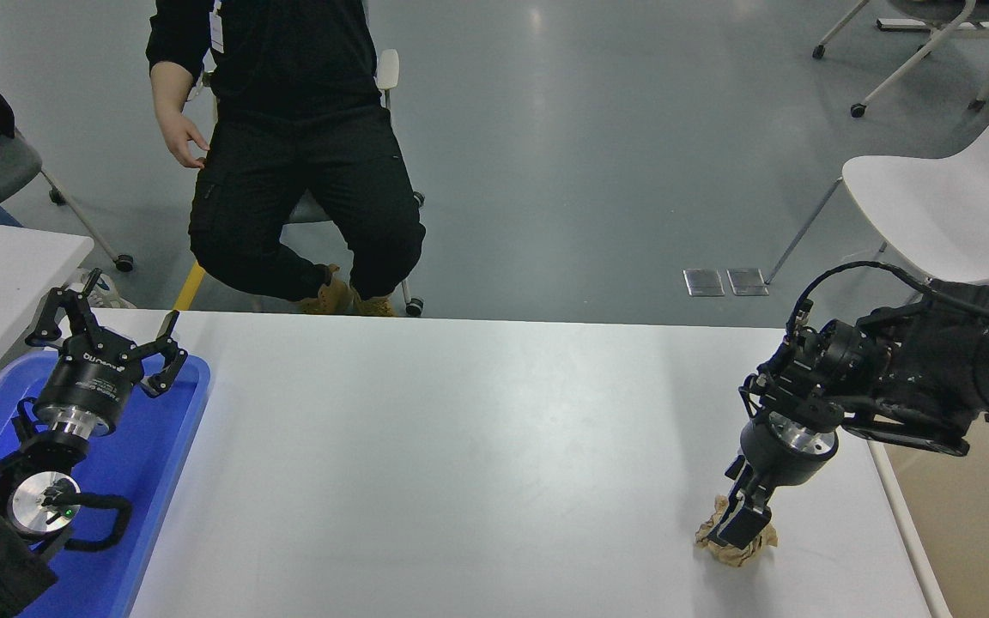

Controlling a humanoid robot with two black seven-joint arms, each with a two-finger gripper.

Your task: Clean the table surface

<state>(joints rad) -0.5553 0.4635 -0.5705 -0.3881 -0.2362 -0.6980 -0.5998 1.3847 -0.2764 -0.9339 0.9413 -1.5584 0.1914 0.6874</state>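
The table surface [477,446] is a wide white top filling the lower half of the head view. A crumpled tan paper ball [763,542] lies on it near the front right. My right gripper [737,534] points straight down onto the ball, its tip touching the ball's top and hiding its middle. I cannot tell whether it is open or shut. My left gripper [108,330] is parked open and empty over the blue tray at the lower left.
A blue plastic tray [160,463] sits at the table's left end. A smaller white table [5,275] stands further left. A person in black [288,154] sits at the far side. A white chair [932,197] and a beige surface [967,515] are at the right.
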